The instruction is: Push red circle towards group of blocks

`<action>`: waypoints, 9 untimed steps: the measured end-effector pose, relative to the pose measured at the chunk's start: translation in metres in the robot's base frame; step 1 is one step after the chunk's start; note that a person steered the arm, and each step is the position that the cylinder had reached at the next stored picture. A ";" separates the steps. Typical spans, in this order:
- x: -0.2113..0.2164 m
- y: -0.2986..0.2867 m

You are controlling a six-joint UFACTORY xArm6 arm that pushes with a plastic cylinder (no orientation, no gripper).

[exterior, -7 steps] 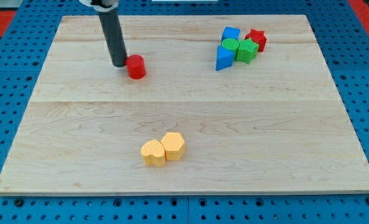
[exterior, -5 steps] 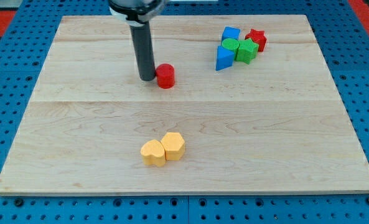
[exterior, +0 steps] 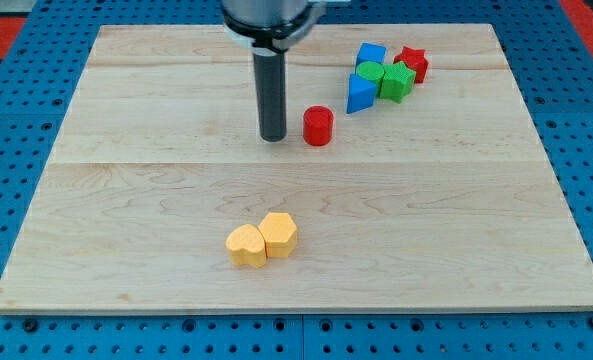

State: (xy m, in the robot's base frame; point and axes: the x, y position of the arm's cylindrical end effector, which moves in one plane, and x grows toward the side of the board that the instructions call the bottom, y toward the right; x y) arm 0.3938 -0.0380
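The red circle [exterior: 318, 126] stands on the wooden board, right of centre toward the view's top. My tip [exterior: 273, 137] is just to its left, a small gap apart. Up and to the right sits the group of blocks: a blue triangle [exterior: 359, 95], a green circle [exterior: 370, 72], a green block [exterior: 397, 82], a blue block [exterior: 371, 54] and a red star [exterior: 411, 62], packed together. The red circle lies a short way below-left of the blue triangle.
A yellow heart [exterior: 245, 245] and a yellow hexagon [exterior: 278, 234] touch each other near the board's bottom centre. The wooden board [exterior: 126, 200] lies on a blue perforated table [exterior: 6, 130].
My tip and the red circle have moved to the view's right and slightly down, closer to the group. A small gap shows between tip and circle.
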 end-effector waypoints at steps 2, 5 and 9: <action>0.006 0.041; 0.006 0.095; -0.008 0.143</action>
